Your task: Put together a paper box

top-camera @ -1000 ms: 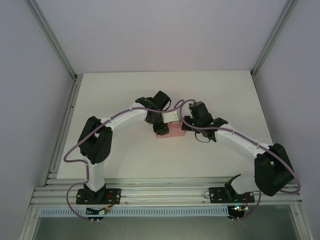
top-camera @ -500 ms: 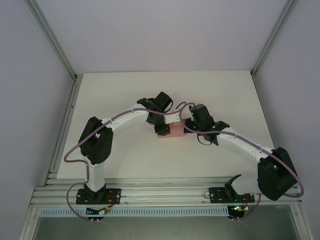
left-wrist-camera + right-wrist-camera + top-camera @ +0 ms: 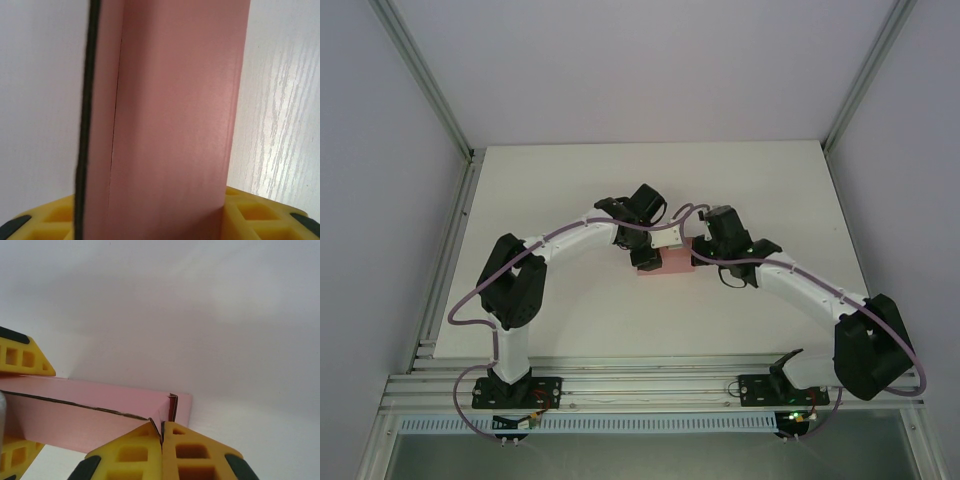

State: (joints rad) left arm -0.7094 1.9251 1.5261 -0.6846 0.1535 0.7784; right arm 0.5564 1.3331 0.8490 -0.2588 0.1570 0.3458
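Note:
The pink paper box (image 3: 673, 266) lies folded into a small rectangular shape at mid table. My left gripper (image 3: 646, 258) is at its left end, and in the left wrist view the paper box (image 3: 170, 125) fills the gap between the yellow fingers (image 3: 272, 215), which are shut on its sides. My right gripper (image 3: 703, 252) is at the box's right end. There the paper box (image 3: 75, 415) shows a seam along its top, and my right gripper (image 3: 161, 433) has its fingers pressed together on a thin flap at the box's corner.
The white table (image 3: 550, 190) spreads out around the box, with grey walls and aluminium frame posts (image 3: 420, 75) at the sides. The left gripper's yellow fingers (image 3: 22, 357) show on both sides of the box in the right wrist view.
The left gripper and box have shifted slightly right. The right arm has moved a little to the right too, keeping its gripper at the box's right end. Both grips stay the same.

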